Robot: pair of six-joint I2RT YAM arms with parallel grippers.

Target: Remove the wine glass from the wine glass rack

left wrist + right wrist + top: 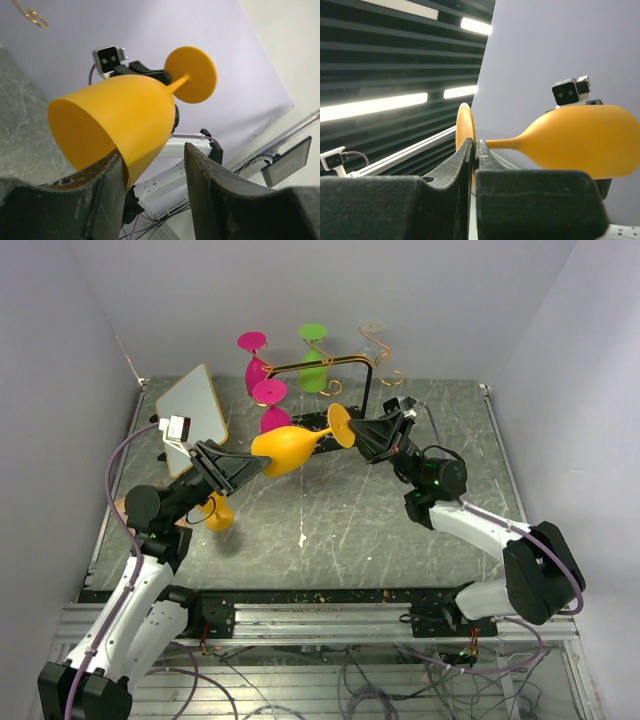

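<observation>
An orange wine glass (285,448) hangs on its side in the air in front of the wine glass rack (330,365), a gold wire stand on a black post. My right gripper (365,432) is shut on the rim of the glass's round foot (464,131). The stem and bowl (585,140) point away from it toward the left arm. My left gripper (250,465) is open at the bowl's mouth (125,115). Its fingers straddle the bowl's wall: one finger (100,185) lies against it and the other (210,185) stands apart.
Two pink glasses (262,375), a green one (314,365) and a clear one (373,338) hang upside down on the rack. Another orange glass (215,511) lies on the table beside the left arm. A pale board (195,410) leans at the back left.
</observation>
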